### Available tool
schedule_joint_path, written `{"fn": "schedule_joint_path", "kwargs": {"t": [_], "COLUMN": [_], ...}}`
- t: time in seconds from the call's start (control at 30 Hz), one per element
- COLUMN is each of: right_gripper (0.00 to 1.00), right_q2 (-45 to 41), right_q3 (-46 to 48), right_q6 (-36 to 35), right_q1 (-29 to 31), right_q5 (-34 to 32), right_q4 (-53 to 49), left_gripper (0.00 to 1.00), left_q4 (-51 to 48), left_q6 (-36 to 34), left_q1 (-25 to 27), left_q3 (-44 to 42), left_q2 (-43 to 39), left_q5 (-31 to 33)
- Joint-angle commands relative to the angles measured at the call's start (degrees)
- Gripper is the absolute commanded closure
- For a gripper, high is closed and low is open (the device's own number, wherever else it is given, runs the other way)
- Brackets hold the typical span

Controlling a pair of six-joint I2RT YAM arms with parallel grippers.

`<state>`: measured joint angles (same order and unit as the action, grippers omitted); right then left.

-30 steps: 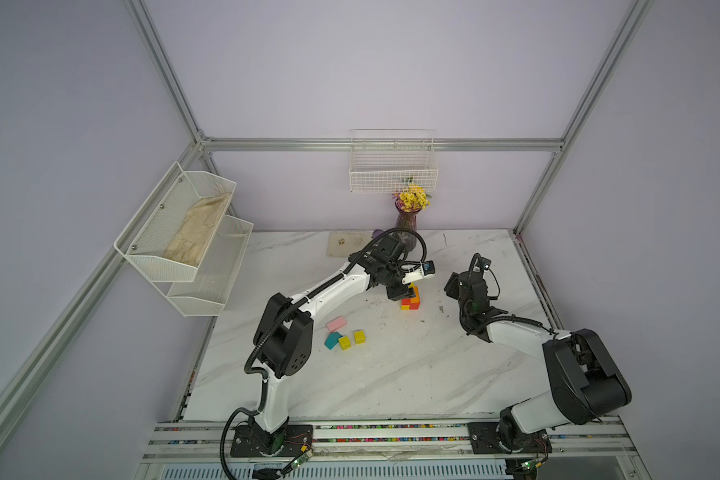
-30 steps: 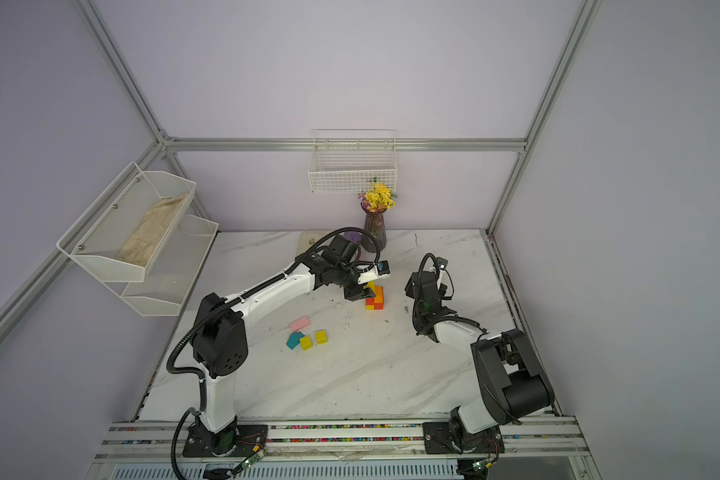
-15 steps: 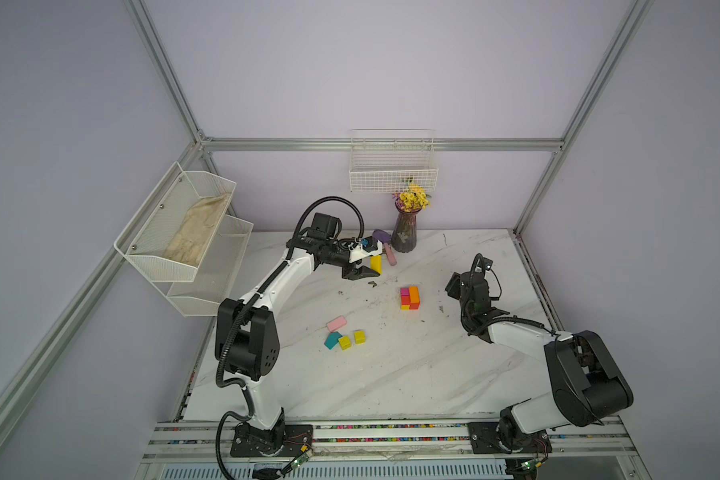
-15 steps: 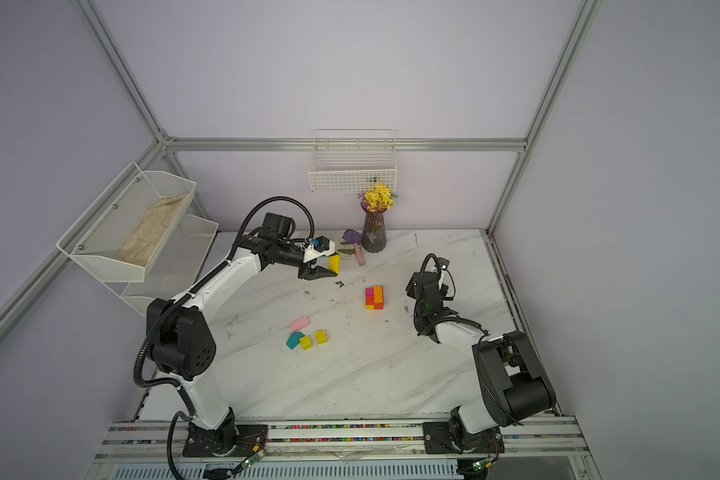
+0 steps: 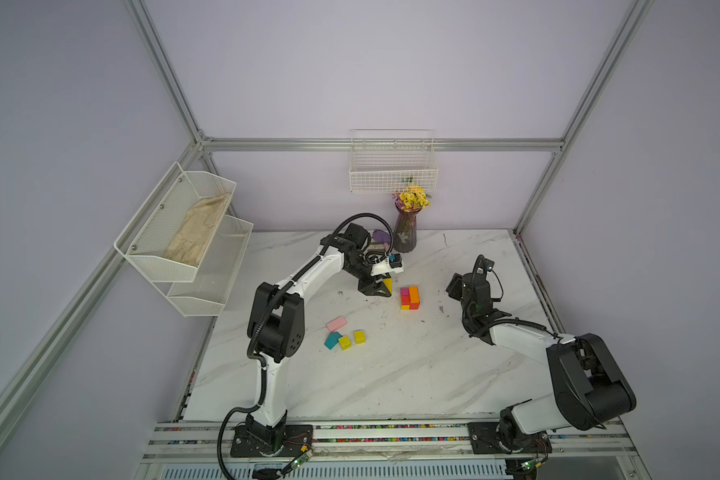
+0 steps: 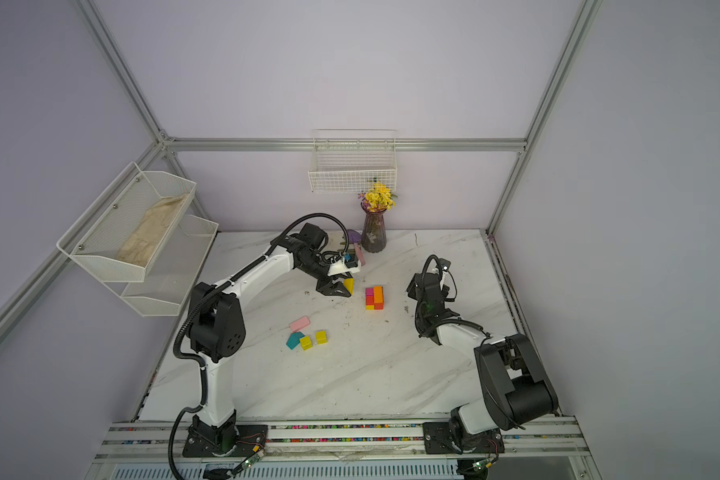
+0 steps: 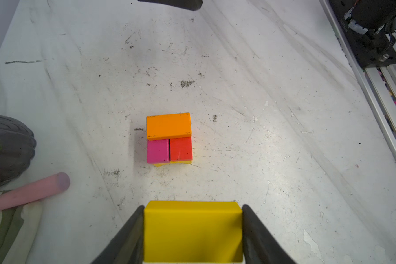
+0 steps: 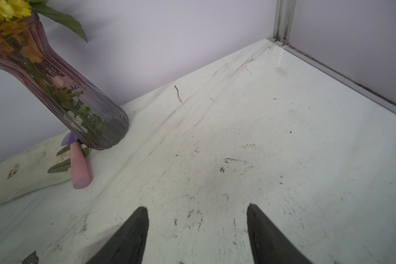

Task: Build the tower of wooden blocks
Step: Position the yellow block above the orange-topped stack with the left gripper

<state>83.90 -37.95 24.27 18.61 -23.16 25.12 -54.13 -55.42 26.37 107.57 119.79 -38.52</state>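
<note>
The tower (image 5: 410,298) (image 6: 374,298) is a low stack mid-table. In the left wrist view the tower (image 7: 169,137) shows an orange brick beside a magenta and a red block, with yellow underneath. My left gripper (image 7: 192,206) is shut on a yellow block (image 7: 192,230), held just left of the tower in both top views (image 5: 388,284) (image 6: 348,284). Loose wood blocks lie nearer the front: a pink brick (image 5: 336,323), a teal piece (image 5: 332,340) and two yellow cubes (image 5: 344,342). My right gripper (image 8: 196,205) stands open and empty over bare table, right of the tower (image 5: 458,286).
A purple flower vase (image 5: 406,237) (image 8: 55,86) stands at the back, with a pink-handled tool (image 7: 28,192) (image 8: 79,166) and a cloth (image 8: 28,166) beside it. A white wire basket (image 5: 393,172) hangs on the back wall. A two-tier mesh rack (image 5: 184,232) is on the left wall.
My left gripper swung from over the tower to the back left, then came back to just left of the tower, carrying the yellow block. The right arm has stayed put.
</note>
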Motion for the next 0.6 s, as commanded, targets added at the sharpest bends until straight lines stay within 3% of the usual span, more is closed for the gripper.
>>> {"fn": "schedule_joint_path", "kwargs": {"t": [0.0, 0.13, 0.57], "right_gripper": [0.3, 0.29, 0.29], "right_q2": [-1.5, -1.5, -2.0], "right_q3": [1.2, 1.1, 1.6], "right_q6": [0.7, 0.7, 1.0], "right_q1": [-0.7, -0.6, -0.9], "right_q5": [-0.4, -0.5, -0.6], "right_q4": [2.0, 2.0, 2.2], "left_gripper": [1.0, 1.0, 1.0], "left_q4": [-3.1, -5.4, -8.0], "left_q6": [4.3, 6.5, 8.4], "left_q1": [1.0, 1.8, 5.6], "left_q3": [9.9, 15.6, 22.3], "left_q2": [2.3, 6.0, 13.4], "left_q5": [2.4, 2.8, 8.5]}}
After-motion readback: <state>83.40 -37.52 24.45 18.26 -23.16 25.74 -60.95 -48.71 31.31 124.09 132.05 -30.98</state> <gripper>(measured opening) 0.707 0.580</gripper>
